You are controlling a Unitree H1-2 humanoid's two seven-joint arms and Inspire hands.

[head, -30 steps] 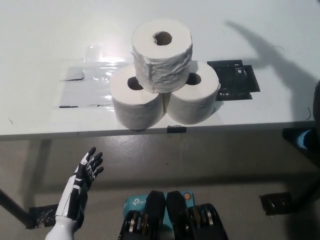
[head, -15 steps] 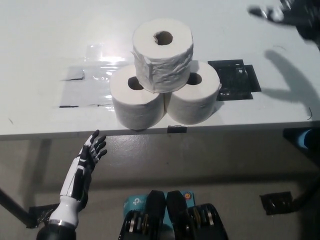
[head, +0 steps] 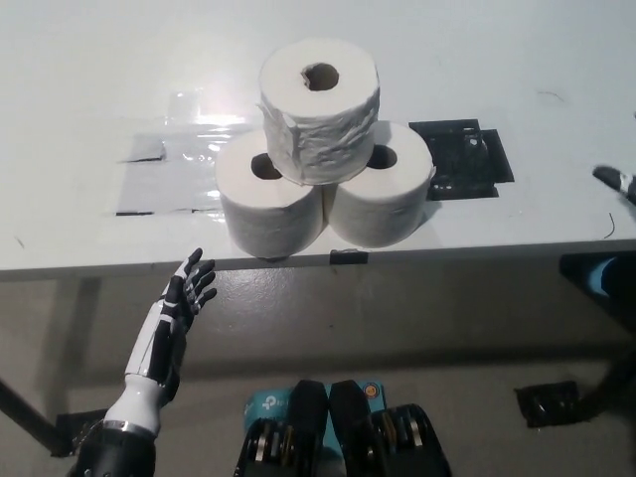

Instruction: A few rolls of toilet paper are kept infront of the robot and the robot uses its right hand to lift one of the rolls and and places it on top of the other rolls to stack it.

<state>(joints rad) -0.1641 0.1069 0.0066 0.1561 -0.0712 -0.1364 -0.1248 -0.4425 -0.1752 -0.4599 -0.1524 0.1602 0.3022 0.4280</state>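
Three white toilet paper rolls stand near the table's front edge. The top roll [head: 319, 109] rests upright on the gap between the lower left roll [head: 268, 204] and the lower right roll [head: 383, 197]. Only a small black tip of my right hand [head: 616, 182] shows at the picture's right edge, over the table and well clear of the rolls. My white left hand [head: 177, 308] hangs open below the table's front edge at the lower left, holding nothing.
The white table [head: 89, 60] carries a shiny taped patch [head: 169, 174] left of the rolls and a black mat [head: 467, 159] right of them. A small black clip [head: 348, 256] sits on the front edge. Grey floor lies below.
My right hand has dropped from the upper right corner to the right edge, mostly out of view, and its shadow has left the table. The left hand has risen slightly. The rolls have not moved.
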